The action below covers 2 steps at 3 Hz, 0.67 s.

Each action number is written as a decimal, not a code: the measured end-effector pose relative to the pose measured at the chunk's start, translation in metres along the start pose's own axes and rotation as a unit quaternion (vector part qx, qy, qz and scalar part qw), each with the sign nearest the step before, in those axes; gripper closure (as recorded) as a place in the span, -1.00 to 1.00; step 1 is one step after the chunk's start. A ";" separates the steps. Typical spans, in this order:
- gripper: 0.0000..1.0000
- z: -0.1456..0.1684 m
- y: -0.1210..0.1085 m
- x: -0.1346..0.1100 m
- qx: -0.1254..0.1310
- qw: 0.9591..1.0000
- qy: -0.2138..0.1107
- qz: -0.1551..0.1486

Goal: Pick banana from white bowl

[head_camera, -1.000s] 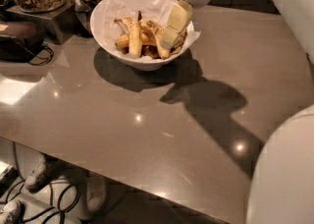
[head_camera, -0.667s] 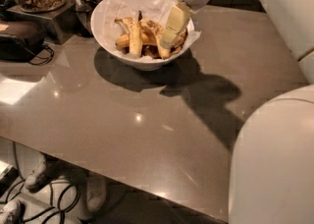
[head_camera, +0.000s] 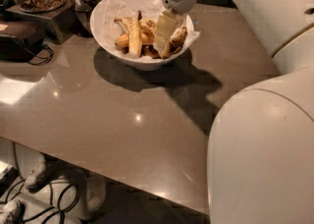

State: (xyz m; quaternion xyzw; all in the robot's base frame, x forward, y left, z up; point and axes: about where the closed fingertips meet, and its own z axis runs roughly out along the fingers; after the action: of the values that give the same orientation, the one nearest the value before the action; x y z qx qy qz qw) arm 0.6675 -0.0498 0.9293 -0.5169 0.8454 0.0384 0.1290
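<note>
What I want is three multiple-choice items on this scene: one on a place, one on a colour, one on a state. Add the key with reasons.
1. Where is the hand?
A) over bare table
B) down in the white bowl
C) at the nut jar
2. The bowl's colour?
A) red
B) white
C) black
3. The speckled banana is:
A) lying in the bowl
B) on the table
C) lifted clear
Key: 1 B, the hand reaches down inside it; 2 B, its rim and wall show white; 3 A, it rests among the other bananas in the bowl.
</note>
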 end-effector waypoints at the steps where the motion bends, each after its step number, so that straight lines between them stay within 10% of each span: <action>1: -0.52 0.005 0.005 -0.009 -0.001 1.000 0.007 -0.012; 2: -0.56 0.009 0.008 -0.016 -0.008 1.000 0.009 -0.018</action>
State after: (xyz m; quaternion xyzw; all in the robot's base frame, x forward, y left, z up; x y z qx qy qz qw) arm 0.6690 -0.0301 0.9239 -0.5330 0.8370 0.0383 0.1175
